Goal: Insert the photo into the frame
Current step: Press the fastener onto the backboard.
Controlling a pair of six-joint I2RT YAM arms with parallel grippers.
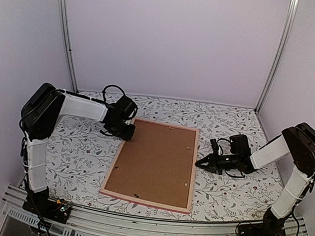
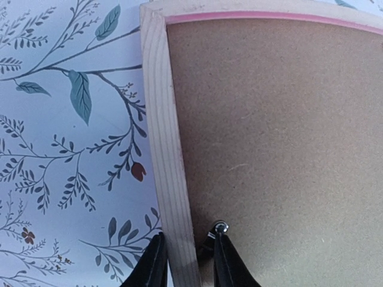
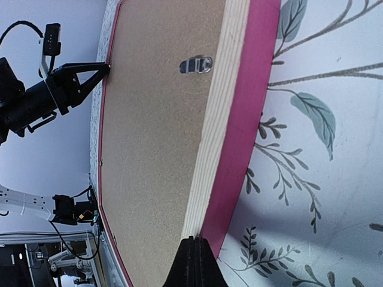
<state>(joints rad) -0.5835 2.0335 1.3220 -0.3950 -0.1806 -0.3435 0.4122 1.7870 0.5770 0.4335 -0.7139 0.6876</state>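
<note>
Now the left end effector [image 2: 188, 242] pinches narrowly on the frame [image 1: 155, 163] at its far-left corner, one finger on either side of the wooden rail. The right end effector [image 3: 192, 245] is fully closed and empty, its tip touching the frame's right edge. One frame lies back-up on the floral table [image 1: 75, 154] between two arms, brown board showing, with several metal clips [image 3: 196, 64] near the rails.

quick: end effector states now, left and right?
Left end effector: astride the frame rail; grip cannot be told.
Right end effector: closed, empty, tips at frame edge.
</note>
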